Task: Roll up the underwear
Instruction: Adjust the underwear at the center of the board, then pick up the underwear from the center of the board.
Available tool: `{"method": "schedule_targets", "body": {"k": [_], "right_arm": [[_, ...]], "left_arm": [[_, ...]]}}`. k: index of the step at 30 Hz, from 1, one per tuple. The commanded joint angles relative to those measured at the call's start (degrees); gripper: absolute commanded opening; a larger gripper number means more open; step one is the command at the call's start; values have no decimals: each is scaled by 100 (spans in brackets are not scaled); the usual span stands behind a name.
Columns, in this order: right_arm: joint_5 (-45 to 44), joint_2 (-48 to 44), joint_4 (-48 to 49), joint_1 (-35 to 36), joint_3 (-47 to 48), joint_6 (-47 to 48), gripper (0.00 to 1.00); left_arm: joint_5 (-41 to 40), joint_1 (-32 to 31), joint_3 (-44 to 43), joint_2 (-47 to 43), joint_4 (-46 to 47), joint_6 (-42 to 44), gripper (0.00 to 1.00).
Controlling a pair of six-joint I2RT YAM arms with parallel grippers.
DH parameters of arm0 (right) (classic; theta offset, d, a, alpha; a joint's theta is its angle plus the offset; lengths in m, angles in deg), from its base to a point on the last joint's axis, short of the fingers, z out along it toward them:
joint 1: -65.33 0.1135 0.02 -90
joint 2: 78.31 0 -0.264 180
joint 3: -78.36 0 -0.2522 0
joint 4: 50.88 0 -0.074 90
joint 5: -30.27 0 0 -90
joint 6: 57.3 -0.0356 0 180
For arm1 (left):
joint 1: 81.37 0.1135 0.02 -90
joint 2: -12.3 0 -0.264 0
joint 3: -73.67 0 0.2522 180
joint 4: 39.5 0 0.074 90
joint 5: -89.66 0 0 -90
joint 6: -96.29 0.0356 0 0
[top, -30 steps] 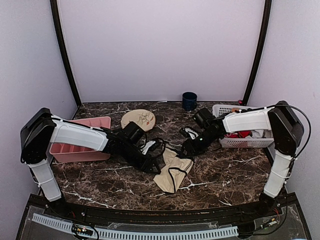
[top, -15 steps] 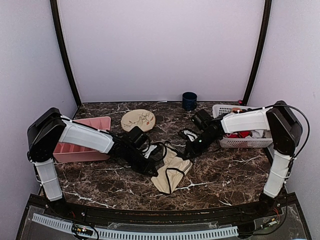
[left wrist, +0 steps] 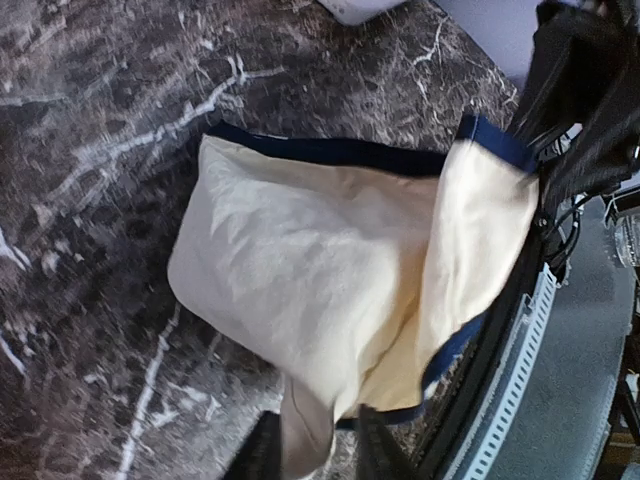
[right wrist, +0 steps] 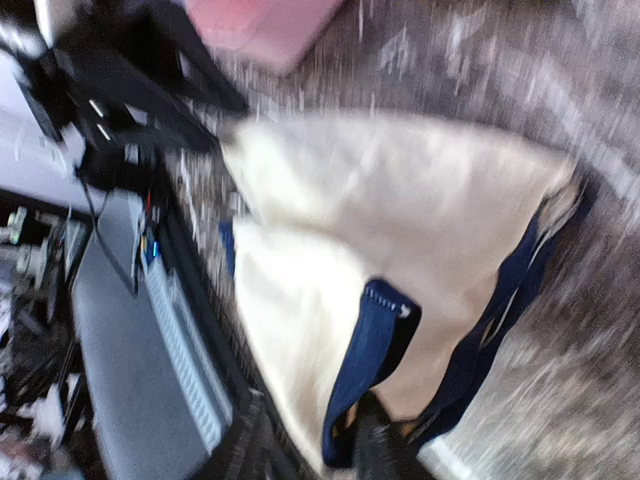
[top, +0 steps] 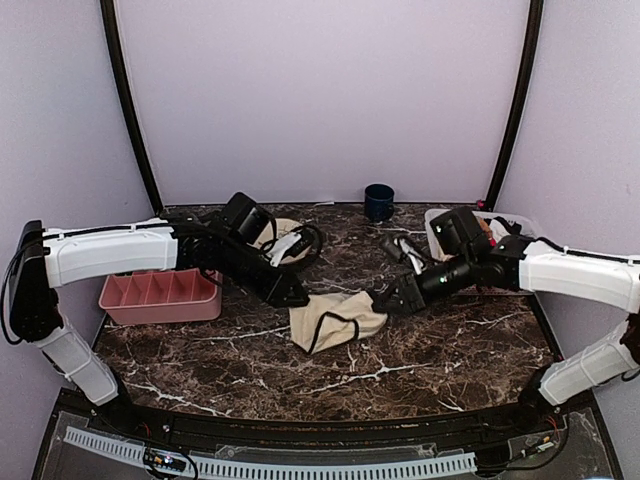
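Dark marbled table is seen under lilac walls, with both arms reached in towards its middle. The underwear is found there, between the two grippers, hanging above the stone as a loosely doubled cream pad with dark trim along its edges.

Its left corner is pinched by the left gripper. In the left wrist view a bunch of cream cloth is clamped between the fingers, and the rest is spread away from them. Its right corner is met by the right gripper. In the blurred right wrist view, cloth and a band of trim are seen running down between the fingers. That pincer is therefore judged to be closed on the fabric too, though this cannot be made out sharply.

Opposite corners seem to be held but the cloth is not drawn taut and flat across its width, which a tidy roll needs. A slack edge would be bunched rather than turned over. One flap is already laid over the body, so a fold is judged to be in hand, and no tight roll is formed yet. A pink tray and a blue mug are set well apart from the work, out of the arms' way.
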Motion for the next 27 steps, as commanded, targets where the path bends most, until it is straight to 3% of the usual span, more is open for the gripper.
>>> {"method": "schedule_targets", "body": {"k": [1,2,3,5,8,12,20,27], "right_arm": [[698,-146,-175,499,-1338,-686,61],[707,-245,-222,503,-1448,-741,73],[639,-355,-241,506,-1484,-764,80],[311,-542,-155,471,-1432,-787,84],[-32,-209,7,244,-1195,-761,77],[-576,808,-159,127,-481,-556,61],[-932,2282,-53,-93,730,-276,55],[-912,2545,-117,-315,902,-188,51]], "left_arm": [[116,-122,814,-419,-681,184,56],[-51,-112,1025,-597,-580,64,73],[-124,-99,1214,-785,-438,-16,81],[-81,-66,1480,-998,-179,-175,87],[-25,-39,1623,-898,-58,-431,85],[-75,-41,1708,-641,104,-767,75],[0,-35,1577,-475,452,-854,69],[18,-35,900,95,346,-362,70]]}}
